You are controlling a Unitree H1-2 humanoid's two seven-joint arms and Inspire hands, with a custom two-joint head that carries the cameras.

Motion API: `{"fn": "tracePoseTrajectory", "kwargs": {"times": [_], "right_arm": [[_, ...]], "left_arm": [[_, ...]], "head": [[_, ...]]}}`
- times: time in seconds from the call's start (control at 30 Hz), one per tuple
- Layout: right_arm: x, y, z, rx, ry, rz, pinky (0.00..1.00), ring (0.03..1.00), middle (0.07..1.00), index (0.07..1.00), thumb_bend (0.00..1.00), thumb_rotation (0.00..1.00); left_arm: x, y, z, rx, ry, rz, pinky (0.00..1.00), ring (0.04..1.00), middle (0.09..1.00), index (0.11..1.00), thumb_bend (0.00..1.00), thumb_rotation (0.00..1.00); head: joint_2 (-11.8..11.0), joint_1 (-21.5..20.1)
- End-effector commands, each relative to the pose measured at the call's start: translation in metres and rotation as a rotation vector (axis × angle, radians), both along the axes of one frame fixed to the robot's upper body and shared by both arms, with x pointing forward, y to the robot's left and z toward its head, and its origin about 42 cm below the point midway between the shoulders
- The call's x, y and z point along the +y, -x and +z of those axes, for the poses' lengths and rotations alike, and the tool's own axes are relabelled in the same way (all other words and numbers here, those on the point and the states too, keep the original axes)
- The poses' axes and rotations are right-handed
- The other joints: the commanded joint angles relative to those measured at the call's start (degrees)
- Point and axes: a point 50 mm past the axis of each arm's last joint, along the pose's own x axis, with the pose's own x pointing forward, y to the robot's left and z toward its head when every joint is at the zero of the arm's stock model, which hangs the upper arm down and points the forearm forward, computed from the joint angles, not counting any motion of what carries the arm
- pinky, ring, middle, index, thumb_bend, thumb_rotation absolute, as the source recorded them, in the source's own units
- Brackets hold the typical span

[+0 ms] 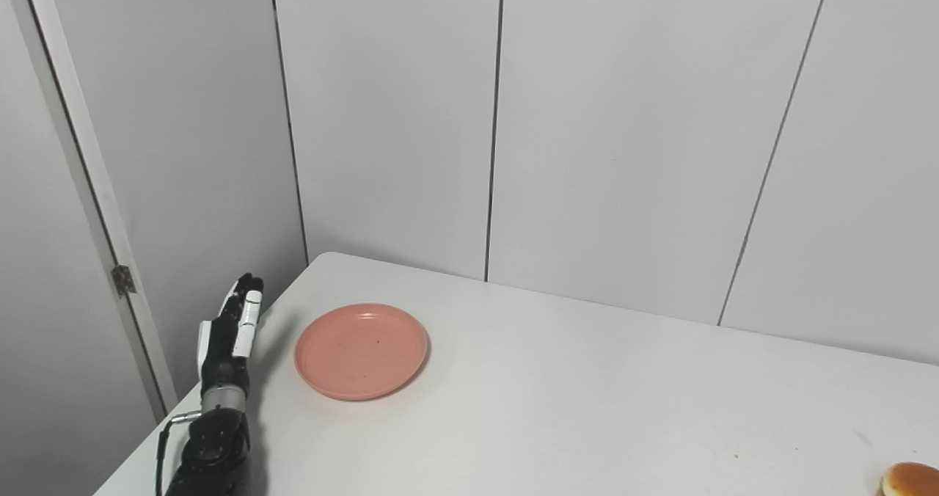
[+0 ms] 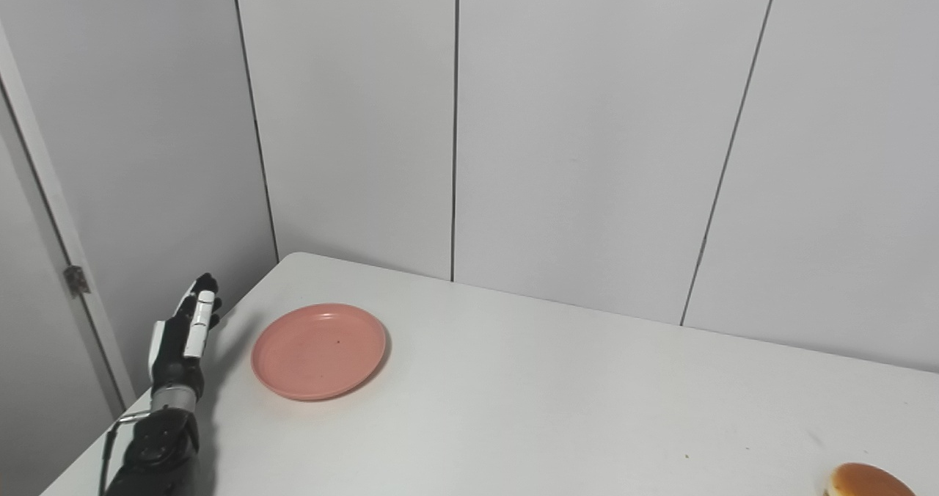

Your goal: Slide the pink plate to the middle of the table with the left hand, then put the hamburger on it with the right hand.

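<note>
A round pink plate (image 1: 361, 350) lies empty on the white table (image 1: 557, 400), near its far left corner. My left hand (image 1: 229, 338) stands upright over the table's left edge, a short gap to the left of the plate and not touching it; its fingers are straight and together, holding nothing. The hamburger (image 2: 869, 480) shows only as a brown bun top at the bottom right corner of the table. My right hand is out of sight in both views.
Grey wall panels (image 1: 609, 129) rise right behind the table's far edge. A door frame with a hinge (image 1: 123, 279) stands to the left, beyond the table's left edge. Bare tabletop stretches between the plate and the hamburger.
</note>
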Motion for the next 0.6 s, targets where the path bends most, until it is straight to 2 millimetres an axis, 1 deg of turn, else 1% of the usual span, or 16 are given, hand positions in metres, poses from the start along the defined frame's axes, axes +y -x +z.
{"fn": "tracePoseTrajectory", "kwargs": {"times": [0.0,0.07,0.17,0.23,0.3,0.37,0.47,0.57], "right_arm": [[-0.002,0.014,-0.018,0.126,0.004,-0.001,0.90,0.885,0.865,0.907,0.87,0.93],[-0.002,0.015,-0.017,0.127,0.007,0.000,0.89,0.881,0.862,0.906,0.87,0.93],[0.000,0.016,-0.016,0.128,0.013,0.001,0.90,0.885,0.865,0.908,0.87,0.92],[0.002,0.016,-0.015,0.128,0.019,0.000,0.90,0.884,0.863,0.912,0.86,0.93],[0.002,0.016,-0.015,0.130,0.018,-0.001,0.89,0.880,0.861,0.911,0.85,0.93],[0.003,0.017,-0.014,0.131,0.025,-0.002,0.88,0.878,0.860,0.909,0.84,0.93],[0.005,0.017,-0.014,0.132,0.034,0.001,0.88,0.879,0.859,0.910,0.83,0.94],[0.007,0.018,-0.012,0.137,0.031,-0.004,0.87,0.873,0.854,0.903,0.82,0.93]], "left_arm": [[0.008,-0.022,0.038,-0.121,-0.067,-0.012,0.91,0.901,0.919,0.875,0.63,0.90],[0.007,-0.022,0.032,-0.107,-0.061,-0.005,0.91,0.908,0.932,0.888,0.65,0.91],[0.006,-0.021,0.026,-0.087,-0.059,-0.006,0.89,0.899,0.930,0.888,0.69,0.91],[0.006,-0.020,0.020,-0.062,-0.073,-0.028,0.91,0.911,0.946,0.902,0.71,0.93],[0.008,-0.019,0.014,-0.044,-0.066,-0.043,0.92,0.916,0.948,0.907,0.73,0.93],[0.006,-0.018,0.010,-0.035,-0.038,-0.071,0.92,0.922,0.946,0.910,0.73,0.91],[0.004,-0.020,0.009,-0.026,0.004,-0.110,0.92,0.926,0.938,0.907,0.74,0.88],[0.000,-0.023,0.012,-0.012,0.011,-0.149,0.91,0.921,0.939,0.909,0.73,0.88]], "head": [[0.3,0.0],[0.3,-0.3],[0.2,-0.7],[0.4,-1.1],[0.6,-1.1],[0.3,-1.2],[0.3,-1.7],[0.9,-1.9]]}}
